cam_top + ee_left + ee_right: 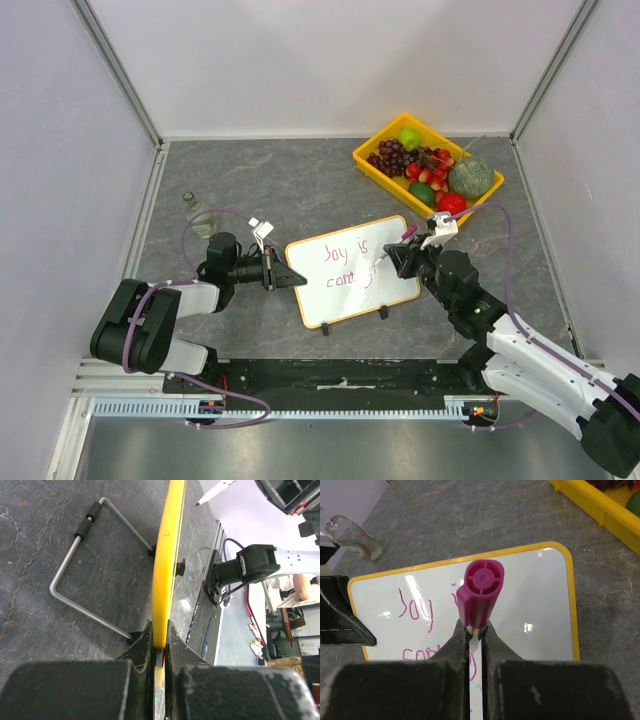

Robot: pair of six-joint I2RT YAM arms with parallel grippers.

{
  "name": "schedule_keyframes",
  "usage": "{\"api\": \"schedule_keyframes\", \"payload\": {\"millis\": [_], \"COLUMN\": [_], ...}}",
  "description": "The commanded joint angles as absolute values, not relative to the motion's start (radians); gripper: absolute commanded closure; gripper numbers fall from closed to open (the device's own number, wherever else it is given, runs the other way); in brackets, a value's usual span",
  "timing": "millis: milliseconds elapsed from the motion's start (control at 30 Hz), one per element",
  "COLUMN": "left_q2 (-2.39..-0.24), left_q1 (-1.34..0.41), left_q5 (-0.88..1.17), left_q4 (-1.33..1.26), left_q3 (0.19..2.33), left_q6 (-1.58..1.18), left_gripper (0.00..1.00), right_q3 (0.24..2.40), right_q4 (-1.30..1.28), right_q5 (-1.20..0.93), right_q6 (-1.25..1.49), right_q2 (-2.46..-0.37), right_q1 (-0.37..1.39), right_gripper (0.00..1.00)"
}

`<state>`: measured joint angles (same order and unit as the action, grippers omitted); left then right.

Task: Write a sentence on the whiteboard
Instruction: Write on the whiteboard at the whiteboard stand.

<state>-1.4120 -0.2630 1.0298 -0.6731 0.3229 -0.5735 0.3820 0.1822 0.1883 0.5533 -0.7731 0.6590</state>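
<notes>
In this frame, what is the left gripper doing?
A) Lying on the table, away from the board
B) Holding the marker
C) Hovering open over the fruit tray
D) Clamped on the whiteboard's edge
D: the left gripper has its jaws shut on the yellow rim of the whiteboard, seen edge-on in the left wrist view. The magenta marker sits in the right gripper.

Whiteboard (360,295): glossy white, and its frame was yellow where I pinched it.
Sentence (345,266): pinkish-red strokes, in 2 lines.
Marker (480,592): magenta.
My left gripper (294,278): black.
My right gripper (393,262): black, scuffed pale along the edges.
Table (250,180): dark grey, veined like slate.
Tray (372,166): bright yellow.
Grapes (392,155): dark purple.
Apple (410,137): green.
Tomato (452,203): red.
My cables (506,250): purple.
</notes>
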Motion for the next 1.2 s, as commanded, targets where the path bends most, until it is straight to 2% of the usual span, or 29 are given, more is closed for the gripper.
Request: {"api": "schedule_keyframes", "payload": {"millis": [0,533,1167], "left_q2": [-1.428,-1.428,-1.431], "left_q1": [-0.264,-0.264,-0.262], "left_q5": [0.98,0.982,0.983], "left_q4": [-0.655,-0.653,-0.653], "left_q3": [0.333,0.333,0.334], "left_q6": [-0.56,-0.558,-0.558], "left_gripper": [0.98,0.98,0.98], "right_q3": [0.451,0.408,0.405], "right_q4": [0.213,0.279,0.189], "right_q5": [0.204,0.235,0.216], "right_q6": [0.531,0.509,0.531], "right_q2": [-0.782,-0.893,-0.775], "right_q1": [0.657,0.647,0.626], "right_gripper": [1.0,1.0,1.0]}}
